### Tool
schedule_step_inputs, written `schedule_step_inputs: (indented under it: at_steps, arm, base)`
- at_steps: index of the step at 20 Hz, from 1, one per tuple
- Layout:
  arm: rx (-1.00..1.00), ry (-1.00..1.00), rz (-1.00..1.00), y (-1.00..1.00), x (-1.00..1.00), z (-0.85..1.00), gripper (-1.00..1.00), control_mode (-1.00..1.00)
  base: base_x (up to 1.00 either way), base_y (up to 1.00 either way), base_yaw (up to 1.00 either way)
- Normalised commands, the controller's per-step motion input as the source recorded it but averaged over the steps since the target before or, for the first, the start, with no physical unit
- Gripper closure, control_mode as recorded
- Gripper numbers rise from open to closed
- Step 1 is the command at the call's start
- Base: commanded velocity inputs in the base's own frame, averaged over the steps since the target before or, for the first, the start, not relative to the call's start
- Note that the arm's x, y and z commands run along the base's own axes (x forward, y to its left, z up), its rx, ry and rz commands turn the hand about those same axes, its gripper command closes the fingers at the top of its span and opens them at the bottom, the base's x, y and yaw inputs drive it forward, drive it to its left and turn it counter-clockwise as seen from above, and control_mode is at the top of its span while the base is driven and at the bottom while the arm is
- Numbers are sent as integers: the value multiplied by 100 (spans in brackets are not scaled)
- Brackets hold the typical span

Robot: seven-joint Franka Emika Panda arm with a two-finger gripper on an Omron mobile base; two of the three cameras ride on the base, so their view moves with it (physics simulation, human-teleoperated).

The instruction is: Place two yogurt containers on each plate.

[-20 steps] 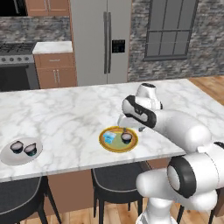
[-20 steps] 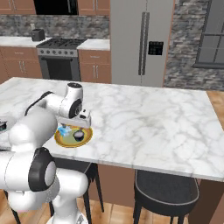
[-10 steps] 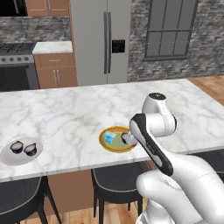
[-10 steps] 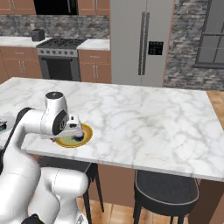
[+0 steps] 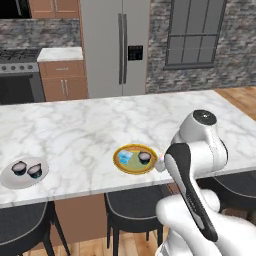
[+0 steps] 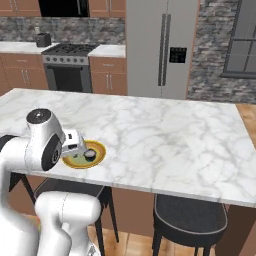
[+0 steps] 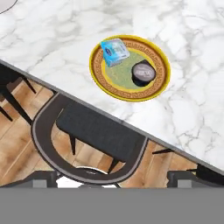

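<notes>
- A white marble island counter (image 5: pixel 90 135) runs across a kitchen with a steel fridge (image 5: pixel 118 47), a stove (image 6: pixel 70 65), wooden cabinets and a grey stone wall with a window (image 5: pixel 195 32).
- Dark stools (image 7: pixel 94 131) stand under the counter's near edge, on a wooden floor.
- The gold-rimmed plate (image 5: pixel 121 165) with a greenish centre lies near the counter's front edge; on it sit a light blue yogurt cup (image 5: pixel 125 157) and a dark yogurt cup (image 5: pixel 144 158) with a pale top, side by side and close together.
- In the hand view the same plate (image 7: pixel 98 79) shows a patterned golden band, with the blue cup (image 7: pixel 114 51) and the dark cup (image 7: pixel 143 73) resting inside it.
- The pale plate (image 5: pixel 10 178) sits well apart at the counter's left end, carrying two dark cups (image 5: pixel 19 168), just beside each other.
- The gripper (image 6: pixel 75 142) hangs just beside the gold-rimmed plate; its jaws stand spread wide and hold nothing.
- In the right base view the arm covers part of the plate, hiding the blue cup.
- In the left base view the wrist hides the fingers.
</notes>
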Motion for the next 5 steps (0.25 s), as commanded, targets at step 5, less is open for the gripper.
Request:
schedule_step_inputs:
  at_steps: [5]
  arm:
    - [1, -18, 0, -20, -71, 13, -100, -100]
  base:
    - [0, 0, 0]
